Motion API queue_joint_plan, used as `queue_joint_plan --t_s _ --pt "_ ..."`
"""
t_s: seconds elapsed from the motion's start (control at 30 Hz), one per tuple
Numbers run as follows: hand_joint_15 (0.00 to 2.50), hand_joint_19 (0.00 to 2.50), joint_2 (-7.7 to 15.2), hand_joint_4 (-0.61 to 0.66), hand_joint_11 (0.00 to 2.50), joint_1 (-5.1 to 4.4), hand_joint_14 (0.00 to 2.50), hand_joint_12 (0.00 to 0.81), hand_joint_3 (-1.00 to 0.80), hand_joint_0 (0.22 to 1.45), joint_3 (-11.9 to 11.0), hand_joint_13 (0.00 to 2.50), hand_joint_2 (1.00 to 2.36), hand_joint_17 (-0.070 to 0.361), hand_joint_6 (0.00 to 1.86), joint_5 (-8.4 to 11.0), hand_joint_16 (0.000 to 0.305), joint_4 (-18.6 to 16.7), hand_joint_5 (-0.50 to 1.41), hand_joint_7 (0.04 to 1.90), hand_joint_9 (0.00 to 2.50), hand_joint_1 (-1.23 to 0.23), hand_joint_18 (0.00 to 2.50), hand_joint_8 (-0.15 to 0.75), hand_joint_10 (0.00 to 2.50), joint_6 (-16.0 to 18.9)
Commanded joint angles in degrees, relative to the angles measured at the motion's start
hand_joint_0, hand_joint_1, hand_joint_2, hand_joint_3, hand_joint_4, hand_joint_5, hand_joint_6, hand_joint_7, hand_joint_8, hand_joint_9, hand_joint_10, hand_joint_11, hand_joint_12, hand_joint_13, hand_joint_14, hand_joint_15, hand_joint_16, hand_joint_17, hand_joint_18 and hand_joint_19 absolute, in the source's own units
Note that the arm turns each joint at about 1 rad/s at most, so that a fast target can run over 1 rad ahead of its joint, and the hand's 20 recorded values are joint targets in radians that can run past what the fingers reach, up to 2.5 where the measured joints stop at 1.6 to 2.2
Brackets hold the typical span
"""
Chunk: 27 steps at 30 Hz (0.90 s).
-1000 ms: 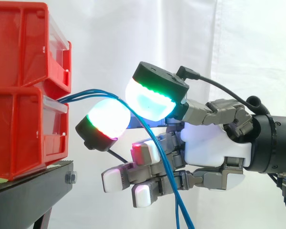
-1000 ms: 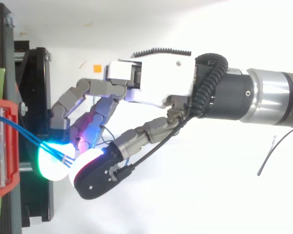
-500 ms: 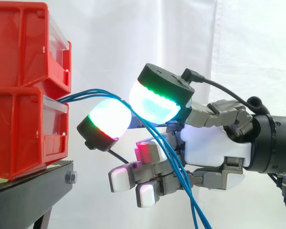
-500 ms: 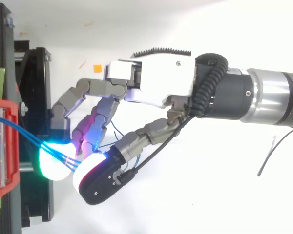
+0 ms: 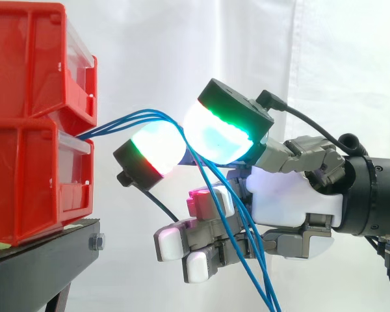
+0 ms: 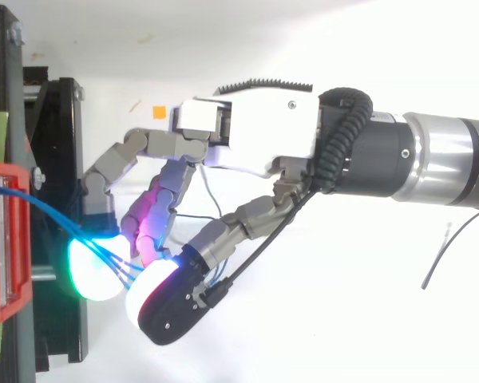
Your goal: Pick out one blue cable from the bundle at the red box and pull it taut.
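since a second ago the hand point(image 5: 286, 201) has drawn back a little to the right and lifted, so the strands leave the box on a straighter, rising line. at the far left the red bins point(image 5: 32, 123) sit stacked on the black stand point(image 5: 45, 260). the blue cables point(image 5: 123, 120) come out where the two bins meet, climb to the right, then bend down between two glowing pads point(image 5: 157, 151). those pads are closed together on the strands, pinching them. several strands seem to run through that pinch, not one, so the picking-out looks unfinished. the stretch from bin to pads is close to taut. right of and below the pinch the cables hang loose across the curled lower fingers and run off the bottom edge.
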State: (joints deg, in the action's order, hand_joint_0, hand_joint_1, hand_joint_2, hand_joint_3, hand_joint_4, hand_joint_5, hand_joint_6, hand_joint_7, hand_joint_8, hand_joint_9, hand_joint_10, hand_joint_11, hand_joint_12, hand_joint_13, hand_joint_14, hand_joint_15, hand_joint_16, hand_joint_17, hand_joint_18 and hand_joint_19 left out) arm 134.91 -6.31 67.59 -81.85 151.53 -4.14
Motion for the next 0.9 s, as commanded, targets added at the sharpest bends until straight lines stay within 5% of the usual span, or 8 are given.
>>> queue_joint_plan --t_s 0.0,0.27,0.5,0.87 --pt "0.47 0.49 0.0 -0.24 0.94 -0.01 0.02 0.295 -0.5 0.77 0.0 0.97 1.0 0.074 0.97 -0.06 0.033 0.0 -0.14 0.69 1.32 -1.05 0.85 0.225 0.03 0.0" --pt "0.49 0.54 0.0 -0.2 0.94 0.16 0.02 0.308 -0.5 0.59 0.0 0.99 1.0 0.079 0.95 -0.06 0.035 0.0 -0.13 0.72 1.34 -1.1 0.86 0.247 0.03 0.0" --pt "0.49 0.57 0.0 -0.21 0.91 0.07 0.02 0.333 -0.5 0.53 0.0 1.03 1.0 0.089 0.92 -0.06 0.04 0.09 -0.12 0.72 1.4 -0.91 0.91 0.259 0.03 0.0" --pt "0.48 0.57 0.0 -0.21 0.85 0.16 0.02 0.351 -0.5 0.48 0.0 1.04 1.0 0.1 0.88 -0.06 0.044 0.0 -0.11 0.75 1.4 -0.84 0.93 0.269 0.03 0.0"
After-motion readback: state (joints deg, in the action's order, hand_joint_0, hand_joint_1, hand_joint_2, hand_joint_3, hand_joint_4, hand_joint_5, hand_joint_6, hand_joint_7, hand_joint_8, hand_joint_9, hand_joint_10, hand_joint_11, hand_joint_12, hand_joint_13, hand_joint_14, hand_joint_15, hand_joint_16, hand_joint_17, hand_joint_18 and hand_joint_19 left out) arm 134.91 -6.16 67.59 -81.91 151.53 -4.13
